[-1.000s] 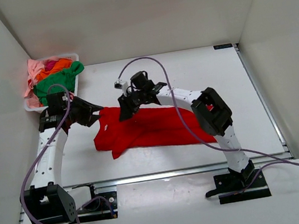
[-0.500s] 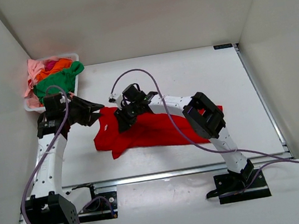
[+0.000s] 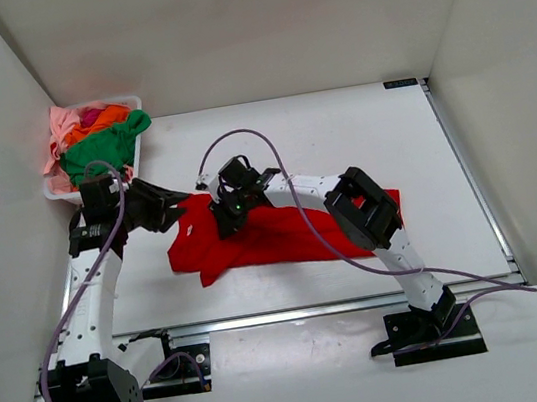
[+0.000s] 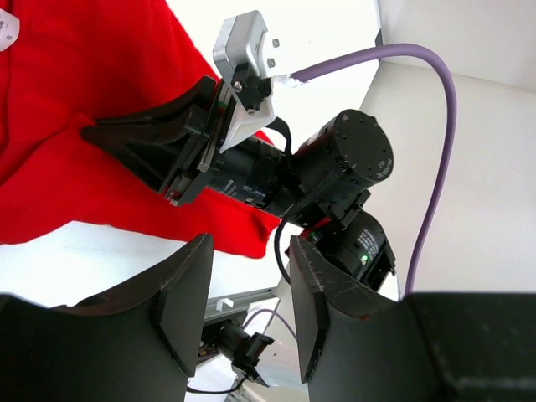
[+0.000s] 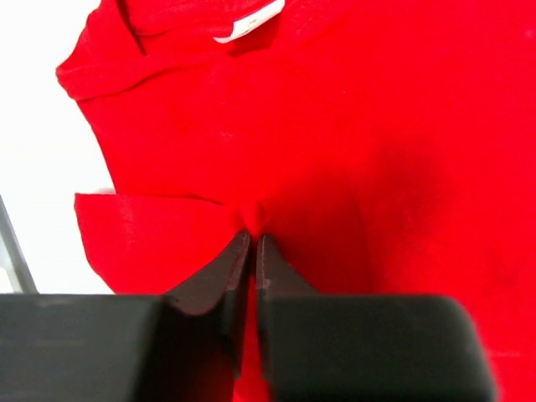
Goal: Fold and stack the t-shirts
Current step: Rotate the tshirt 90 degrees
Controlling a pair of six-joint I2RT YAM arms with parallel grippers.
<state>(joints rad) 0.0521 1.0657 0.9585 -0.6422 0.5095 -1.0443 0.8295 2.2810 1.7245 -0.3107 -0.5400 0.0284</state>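
The soft, bright red cloth t-shirt [image 3: 289,233] is lying on the white table [image 3: 339,130], near the white plastic basket [image 3: 57,195]. The right gripper [image 5: 253,239] is pinching a fold of it. The left gripper [image 4: 247,244], closer to the basket, is hovering with its jaws spread.

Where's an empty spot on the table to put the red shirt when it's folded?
The widest bare table lies beyond the red t-shirt, toward the right wall. A thin strip runs between the shirt and the near rail. The left is crowded: basket, left gripper and right gripper meet there.
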